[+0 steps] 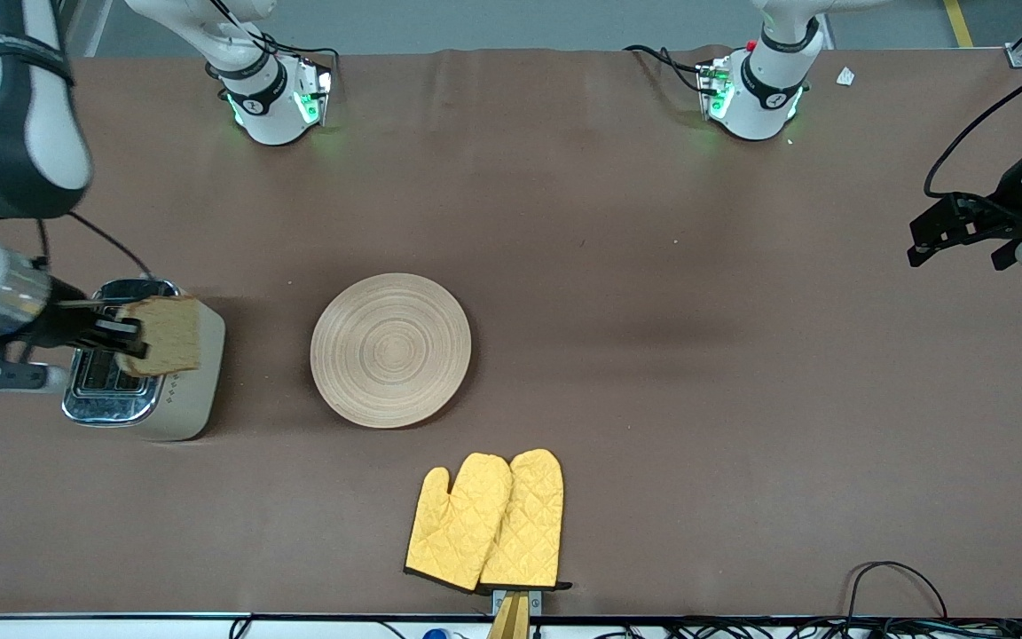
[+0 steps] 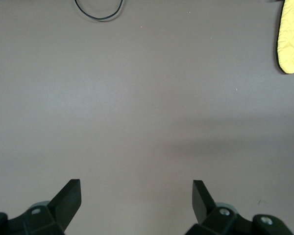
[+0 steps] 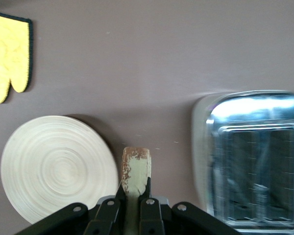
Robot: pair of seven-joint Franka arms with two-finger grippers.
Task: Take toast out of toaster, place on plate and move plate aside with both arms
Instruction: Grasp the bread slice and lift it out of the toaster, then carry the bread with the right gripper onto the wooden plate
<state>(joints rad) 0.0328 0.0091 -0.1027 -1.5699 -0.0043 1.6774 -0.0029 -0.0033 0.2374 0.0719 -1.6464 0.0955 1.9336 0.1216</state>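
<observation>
My right gripper (image 1: 125, 335) is shut on the toast (image 1: 165, 335), a light brown slice with a darker crust, and holds it in the air over the toaster (image 1: 143, 359). In the right wrist view the toast (image 3: 135, 169) shows edge-on between the right gripper's (image 3: 135, 188) two fingers. The round wooden plate (image 1: 390, 350) lies flat on the table beside the toaster, toward the left arm's end; it also shows in the right wrist view (image 3: 56, 169). My left gripper (image 1: 963, 232) is open and empty over bare table at the left arm's end; it waits (image 2: 135, 196).
Two yellow quilted oven mitts (image 1: 489, 522) lie nearer the front camera than the plate; they also show in the left wrist view (image 2: 291, 36) and the right wrist view (image 3: 9, 56). The toaster's slots (image 3: 257, 161) are open. A black cable loop (image 2: 98, 11) lies on the table.
</observation>
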